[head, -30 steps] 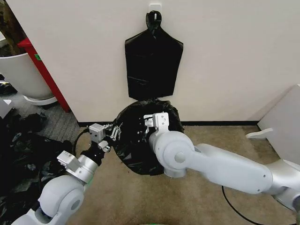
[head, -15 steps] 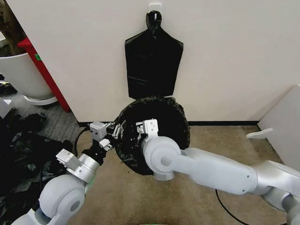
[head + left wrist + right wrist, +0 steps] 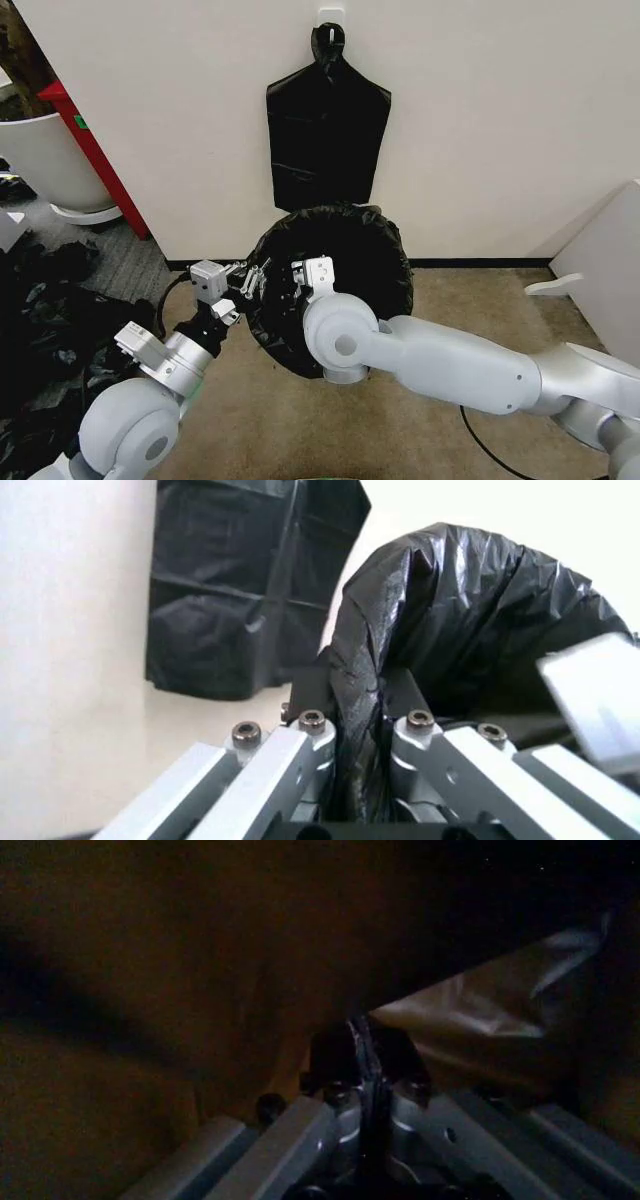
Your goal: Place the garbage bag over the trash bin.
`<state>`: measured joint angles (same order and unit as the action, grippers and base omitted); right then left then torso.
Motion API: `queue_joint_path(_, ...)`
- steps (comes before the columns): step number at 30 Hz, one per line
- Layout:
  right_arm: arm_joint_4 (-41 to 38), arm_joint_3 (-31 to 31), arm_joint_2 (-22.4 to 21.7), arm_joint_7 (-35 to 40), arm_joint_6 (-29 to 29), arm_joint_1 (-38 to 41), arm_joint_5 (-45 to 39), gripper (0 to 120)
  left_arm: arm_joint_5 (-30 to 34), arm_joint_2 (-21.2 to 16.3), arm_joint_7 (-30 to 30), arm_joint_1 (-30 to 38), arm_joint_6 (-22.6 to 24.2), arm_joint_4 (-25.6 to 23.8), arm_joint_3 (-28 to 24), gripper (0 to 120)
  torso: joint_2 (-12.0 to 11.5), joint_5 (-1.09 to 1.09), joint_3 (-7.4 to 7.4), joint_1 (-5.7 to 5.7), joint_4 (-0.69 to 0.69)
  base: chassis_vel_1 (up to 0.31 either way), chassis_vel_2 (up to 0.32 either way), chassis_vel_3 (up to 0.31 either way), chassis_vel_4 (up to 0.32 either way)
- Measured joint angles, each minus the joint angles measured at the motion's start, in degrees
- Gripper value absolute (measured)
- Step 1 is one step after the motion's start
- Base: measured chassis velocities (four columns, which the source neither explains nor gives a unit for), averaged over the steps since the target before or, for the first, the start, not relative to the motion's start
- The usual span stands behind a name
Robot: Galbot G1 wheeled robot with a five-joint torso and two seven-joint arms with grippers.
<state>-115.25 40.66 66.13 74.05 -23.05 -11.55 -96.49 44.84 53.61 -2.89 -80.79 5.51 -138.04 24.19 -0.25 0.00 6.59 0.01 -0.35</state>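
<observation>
The glossy black garbage bag (image 3: 375,255) stands on the carpet by the wall, its mouth stretched into a round ring; the trash bin is hidden under the film. My left gripper (image 3: 252,279) is at the ring's left edge, shut on a fold of the garbage bag (image 3: 470,622), which runs between the left gripper's (image 3: 360,724) two fingers. My right gripper (image 3: 297,284) reaches into the bag's mouth just right of the left one. In the dark right wrist view the right gripper (image 3: 360,1050) is shut on a thin sheet of the bag's film (image 3: 475,1009).
A flat black bag bundle (image 3: 327,140) hangs on the wall right above. A big white tub (image 3: 45,160) and a red frame (image 3: 95,160) stand at far left, with a heap of black bags (image 3: 40,320) below. A white panel (image 3: 600,270) is at right.
My right arm has shifted left, toward the left gripper. The bag's mouth has spread from a crumpled shape into a wider round ring. The left gripper has barely moved.
</observation>
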Motion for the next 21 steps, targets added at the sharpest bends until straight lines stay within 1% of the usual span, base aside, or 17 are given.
queue_joint_path(10,-0.18,-0.76,-0.62,0.46,0.51,-0.08,-2.24,0,0.81,0.17,-0.15,-1.69,0.58,-1.54,0.68,4,0.00,0.01,0.00,0.00,0.00,0.000,0.000,0.000,0.000)
queue_joint_path(14,-1.72,-0.73,-0.94,0.92,0.88,0.12,-3.39,0,0.64,0.32,-0.40,-1.35,0.58,-0.77,0.65,4,0.00,0.00,0.00,0.00,0.00,0.000,0.000,0.000,0.000)
queue_joint_path(21,-3.78,-0.92,-1.38,0.92,0.99,0.45,-4.39,0,1.13,0.55,-3.23,-0.53,1.93,1.11,0.55,4,0.00,0.00,0.00,0.00,0.00,0.000,0.000,0.000,0.000)
